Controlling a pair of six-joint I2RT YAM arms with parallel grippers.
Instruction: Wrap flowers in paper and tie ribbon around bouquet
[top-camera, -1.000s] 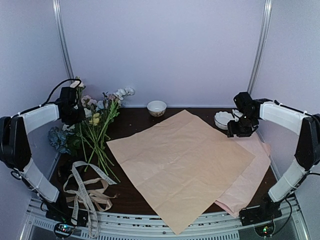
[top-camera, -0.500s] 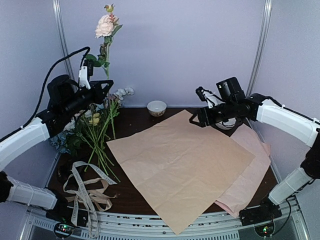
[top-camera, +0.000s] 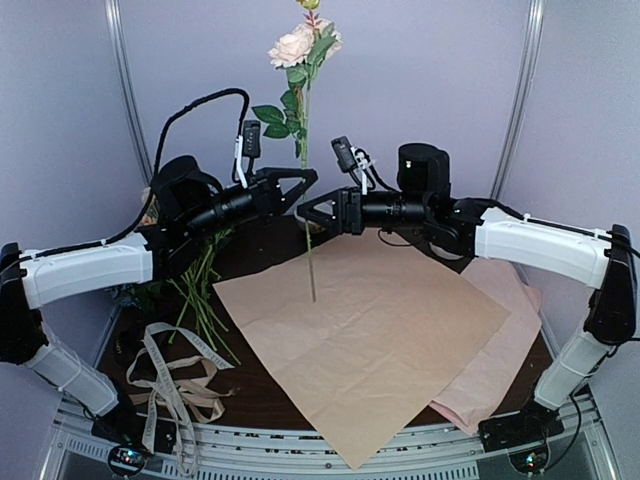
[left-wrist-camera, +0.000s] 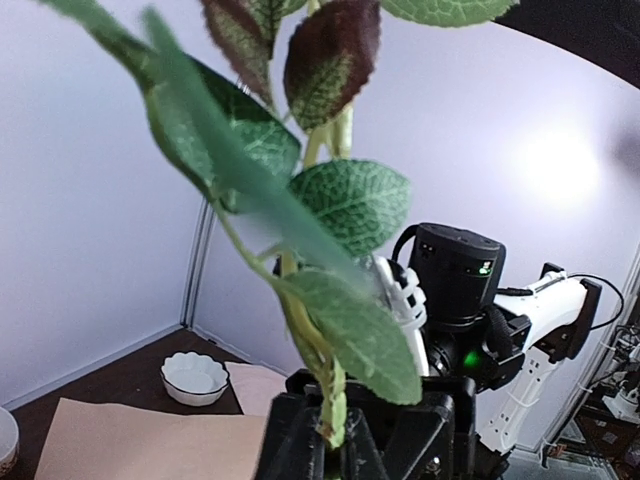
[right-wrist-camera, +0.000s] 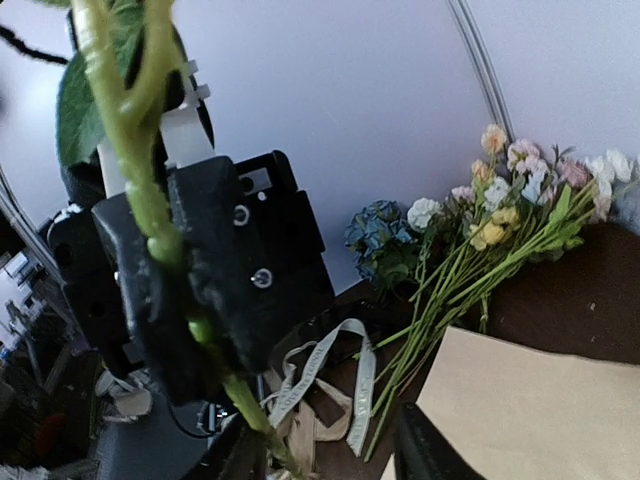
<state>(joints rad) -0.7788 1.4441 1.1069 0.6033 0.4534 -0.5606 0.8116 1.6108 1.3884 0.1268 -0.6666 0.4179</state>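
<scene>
Rose (top-camera: 293, 45), pink, long green stem: one, upright, clamped in left fingers (top-camera: 296, 180); right fingers (top-camera: 318, 213) apart around stem. Peach-tan paper sheet (top-camera: 380, 320): one, beneath.

— Is there any writing to read here?
— Only on the long flat cream-white ribbon (top-camera: 192, 344) at the lower left of the overhead view. Small dark printed letters run along it, but they are too small to make out.
— Does a closer view help?
— The right wrist view shows the same ribbon (right-wrist-camera: 360, 380) at bottom centre, with faint marks along the band. No word can be read there either. No other label, brand, number or sign is legible.
</scene>
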